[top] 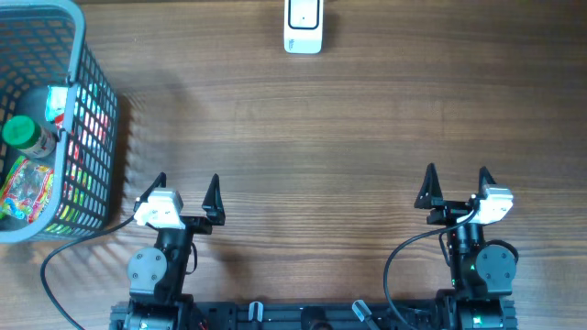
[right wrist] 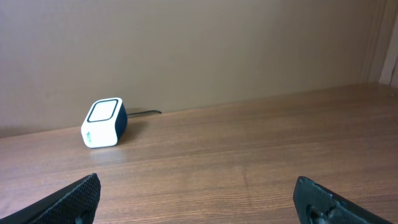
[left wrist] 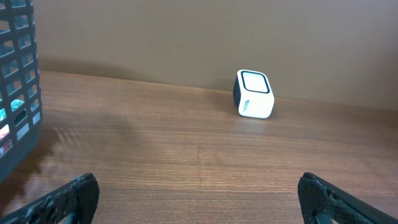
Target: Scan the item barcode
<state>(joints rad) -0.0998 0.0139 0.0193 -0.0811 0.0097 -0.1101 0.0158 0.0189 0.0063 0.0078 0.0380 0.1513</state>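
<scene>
Both released: left end effector (top: 188, 180) near basket (top: 92, 124), right end effector (top: 456, 172) over open tabletop (top: 321, 137).

You're looking at a wooden table (top: 321, 137). It is mid-brown, and in the overhead view its grain runs left to right with fine darker streaks through it. In both wrist views a plain tan wall (left wrist: 186, 31) rises straight up behind its far edge. At the far right of the right wrist view a paler vertical strip (right wrist: 388, 37) meets that wall — corner or trim, you cannot tell which. The light is soft and even, with shadows faint and only a dull sheen on the tabletop.
</scene>
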